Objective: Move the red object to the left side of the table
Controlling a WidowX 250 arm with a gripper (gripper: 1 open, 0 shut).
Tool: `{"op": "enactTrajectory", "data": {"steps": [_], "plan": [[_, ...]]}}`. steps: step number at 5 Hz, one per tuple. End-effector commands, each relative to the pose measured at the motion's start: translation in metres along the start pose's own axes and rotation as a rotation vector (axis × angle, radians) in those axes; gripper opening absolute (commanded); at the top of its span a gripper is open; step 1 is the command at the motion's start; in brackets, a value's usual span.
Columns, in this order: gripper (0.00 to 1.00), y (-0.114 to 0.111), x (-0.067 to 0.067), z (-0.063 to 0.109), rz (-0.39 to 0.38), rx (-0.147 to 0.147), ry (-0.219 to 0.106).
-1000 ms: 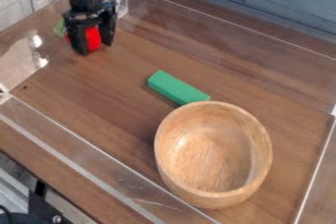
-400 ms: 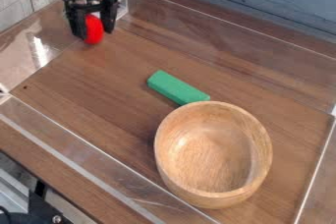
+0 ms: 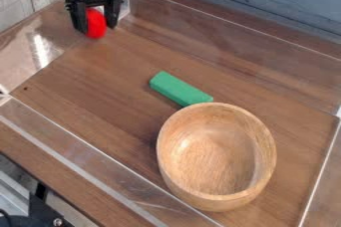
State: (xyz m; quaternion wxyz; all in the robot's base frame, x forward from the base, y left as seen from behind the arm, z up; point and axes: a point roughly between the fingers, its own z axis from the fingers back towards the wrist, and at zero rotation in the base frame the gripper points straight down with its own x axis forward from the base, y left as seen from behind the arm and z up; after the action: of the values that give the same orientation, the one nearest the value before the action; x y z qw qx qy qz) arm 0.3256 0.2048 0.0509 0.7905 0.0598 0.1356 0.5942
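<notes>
Red object (image 3: pixel 95 24), a small strawberry-like toy, is the smallest item on the dark wood-grain desk (image 3: pixel 94 112), which is bordered by low clear walls. A wooden bowl (image 3: pixel 216 154) sits at the near right, with a green block (image 3: pixel 178 89) just beyond its rim at mid-desk. At the far left corner, the black gripper (image 3: pixel 94 14) points downward with jaws closed on the toy.

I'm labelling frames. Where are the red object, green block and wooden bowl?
red object (image 3: pixel 95 25), camera view, red body
green block (image 3: pixel 178 90), camera view, top face
wooden bowl (image 3: pixel 261 129), camera view, right rim
</notes>
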Motion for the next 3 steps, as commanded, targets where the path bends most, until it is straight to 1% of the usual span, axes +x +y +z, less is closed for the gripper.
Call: {"op": "enactTrajectory", "data": {"steps": [1,2,3], "plan": [[1.0,0.008,-0.003,0.033,-0.012,-0.052,-0.059],[1.0,0.002,-0.009,0.045,-0.014,-0.052,-0.045],[1.0,-0.005,-0.018,0.061,-0.021,-0.063,-0.032]]}}
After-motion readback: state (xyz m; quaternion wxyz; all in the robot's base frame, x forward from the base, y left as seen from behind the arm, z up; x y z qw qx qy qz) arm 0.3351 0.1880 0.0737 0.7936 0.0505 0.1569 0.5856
